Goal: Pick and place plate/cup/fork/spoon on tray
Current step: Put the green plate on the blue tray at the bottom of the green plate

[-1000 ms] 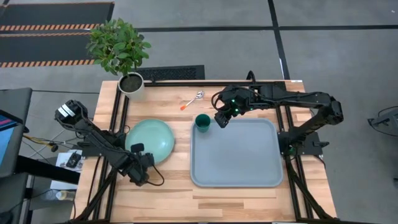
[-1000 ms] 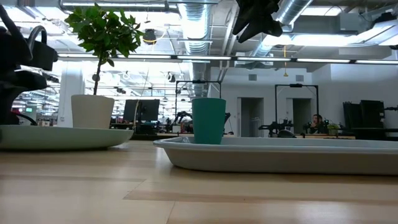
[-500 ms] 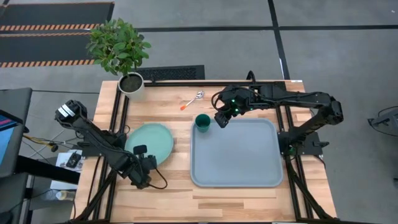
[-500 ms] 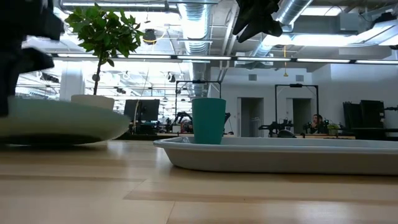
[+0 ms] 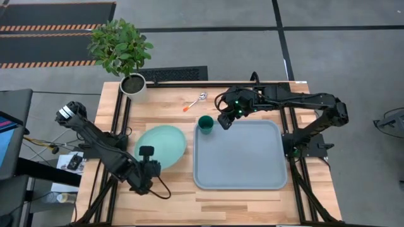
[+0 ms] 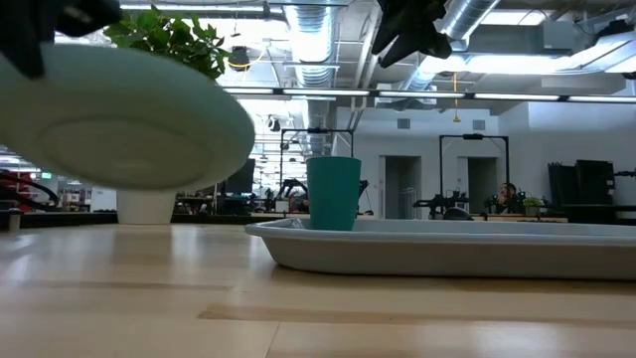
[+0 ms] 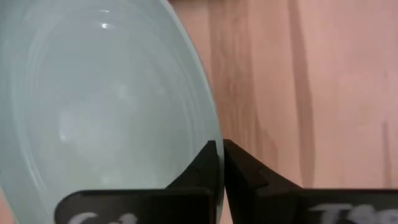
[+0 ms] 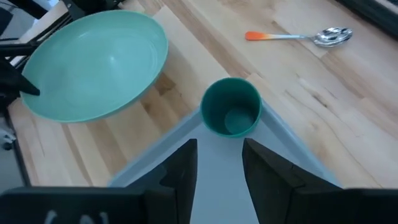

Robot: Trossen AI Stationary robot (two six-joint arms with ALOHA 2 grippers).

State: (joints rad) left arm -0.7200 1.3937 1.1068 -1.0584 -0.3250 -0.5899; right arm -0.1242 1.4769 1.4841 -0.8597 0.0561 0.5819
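Left gripper (image 5: 146, 156): clamped on the near rim of the plate (image 5: 161, 145), fingers (image 7: 238, 171) pinching the edge from either side; holds the plate lifted clear of the table (image 5: 240, 195) and tilted, its underside showing in the low view (image 6: 119, 114). Plate: round, shallow, mint-green, with faint concentric rings on its inner face (image 7: 99, 106) and a raised foot ring beneath; hangs over the wood just beside the left edge of the tray (image 5: 238, 157), not over it. Right gripper (image 5: 225, 121): fingers parted with nothing between them, poised above the far left corner of the tray, just beside the cup (image 5: 205, 124). Cup: small, dark green, round, upright, empty inside (image 8: 231, 115); stands in the tray's far left corner. Tray: light blue-grey, rectangular, rounded corners, raised rim (image 6: 447, 254); holds only the cup. Spoon (image 5: 196, 101): silver bowl, thin orange handle; lies flat on the wood beyond the tray, near the cup. Plant pot (image 5: 133, 86): white, with a leafy plant, at the far left corner of the table.
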